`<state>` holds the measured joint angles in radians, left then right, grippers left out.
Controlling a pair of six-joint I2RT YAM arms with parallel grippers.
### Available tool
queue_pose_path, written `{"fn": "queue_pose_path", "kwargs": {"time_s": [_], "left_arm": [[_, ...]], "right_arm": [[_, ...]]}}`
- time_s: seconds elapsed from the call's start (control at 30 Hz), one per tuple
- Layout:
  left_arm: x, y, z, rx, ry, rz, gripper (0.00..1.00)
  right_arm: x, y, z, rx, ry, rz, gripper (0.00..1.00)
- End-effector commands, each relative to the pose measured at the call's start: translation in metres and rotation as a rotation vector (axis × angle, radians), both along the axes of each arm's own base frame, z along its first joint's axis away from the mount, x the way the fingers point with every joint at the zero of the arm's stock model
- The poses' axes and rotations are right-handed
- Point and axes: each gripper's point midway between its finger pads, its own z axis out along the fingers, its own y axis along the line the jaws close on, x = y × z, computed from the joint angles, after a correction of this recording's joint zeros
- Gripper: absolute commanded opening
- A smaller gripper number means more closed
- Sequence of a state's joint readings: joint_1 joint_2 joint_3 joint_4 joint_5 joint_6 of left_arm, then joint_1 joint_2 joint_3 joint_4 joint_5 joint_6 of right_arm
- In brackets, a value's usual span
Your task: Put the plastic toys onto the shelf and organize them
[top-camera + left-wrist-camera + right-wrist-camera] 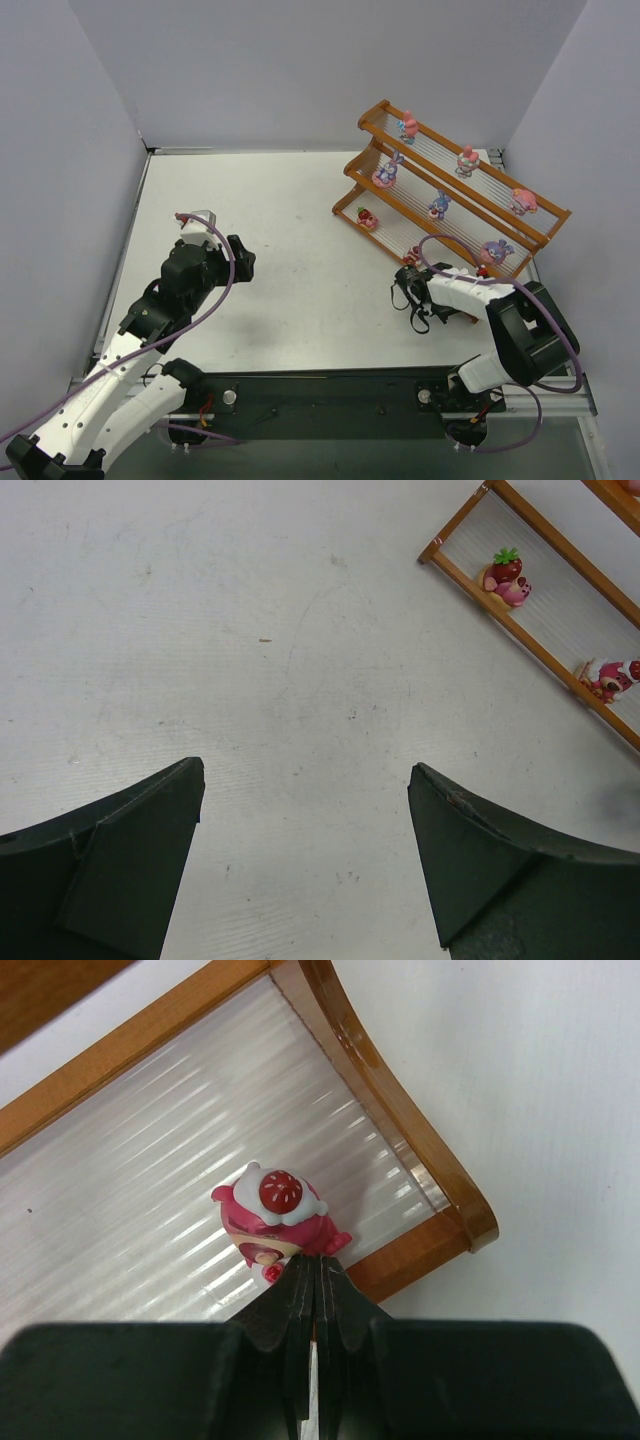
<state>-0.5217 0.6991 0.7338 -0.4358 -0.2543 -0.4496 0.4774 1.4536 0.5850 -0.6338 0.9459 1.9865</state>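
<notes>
Your right gripper (312, 1272): fingers pressed together, pinching nothing, tips at base of red-pink toy (272, 1218). Toy stands on rods of shelf (405, 1130), near frame corner. Step: likely nudging it into line. Next: push gently, keep toy upright. Left gripper (305, 780) spread above table (200, 630).

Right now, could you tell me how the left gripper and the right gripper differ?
The left gripper is open; the right gripper is shut. The left gripper hangs over the table, apart from the shelf; the right gripper's tips are at a red toy on the shelf. Both have dark fingers.
</notes>
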Motion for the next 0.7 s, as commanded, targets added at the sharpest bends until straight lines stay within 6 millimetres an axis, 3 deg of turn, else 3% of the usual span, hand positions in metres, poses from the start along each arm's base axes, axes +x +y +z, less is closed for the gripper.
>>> {"fn": "queue_pose_path", "kwargs": {"time_s": [0.0, 0.5, 0.67], "left_arm": [[0.007, -0.003, 0.026, -0.039, -0.079, -0.002, 0.93], [0.007, -0.002, 0.026, -0.036, -0.08, 0.002, 0.93], [0.007, -0.001, 0.025, -0.032, -0.078, 0.004, 0.93]], "right_arm": [[-0.005, -0.007, 0.006, 0.042, -0.137, -0.111, 0.0], [-0.016, -0.011, 0.008, 0.07, -0.169, -0.19, 0.0], [-0.015, -0.01, 0.017, 0.057, -0.157, -0.18, 0.0]]}}
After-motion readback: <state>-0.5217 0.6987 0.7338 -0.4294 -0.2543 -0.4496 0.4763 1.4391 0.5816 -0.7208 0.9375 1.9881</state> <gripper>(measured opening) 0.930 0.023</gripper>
